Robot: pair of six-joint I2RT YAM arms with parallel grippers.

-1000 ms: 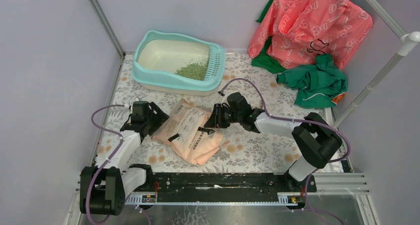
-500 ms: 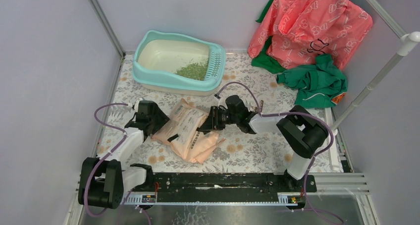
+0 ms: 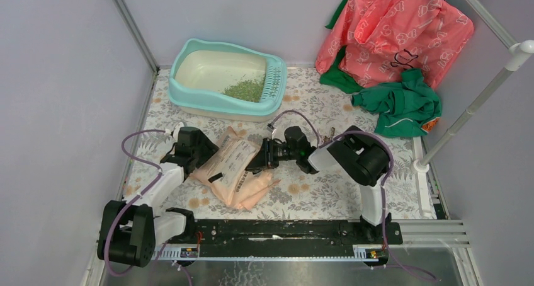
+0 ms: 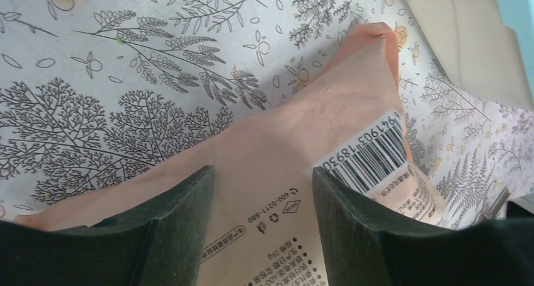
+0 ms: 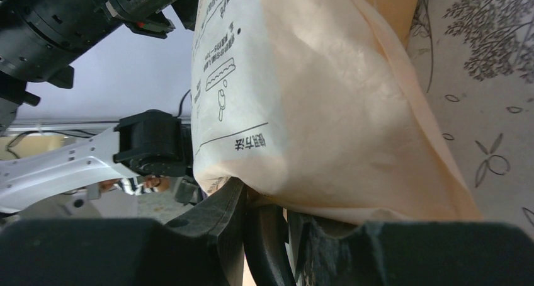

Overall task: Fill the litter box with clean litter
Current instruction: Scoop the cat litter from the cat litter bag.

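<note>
Looks like the grab step: bag (image 3: pixel 232 167) flat on the bench (image 3: pixel 327 191) just short of the litter box (image 3: pixel 171 91), right fingers (image 5: pixel 232 213) clenched on one edge, left fingers (image 4: pixel 182 210) straddling the other (grip unclear). Small clean litter (image 3: pixel 247 88) heap inside litter box, grille end. Next: lift, tip over basin.

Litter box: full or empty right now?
Mostly empty. The litter box holds only a small heap of clean litter against the grille ledge; the rest of the cream basin is bare.
</note>
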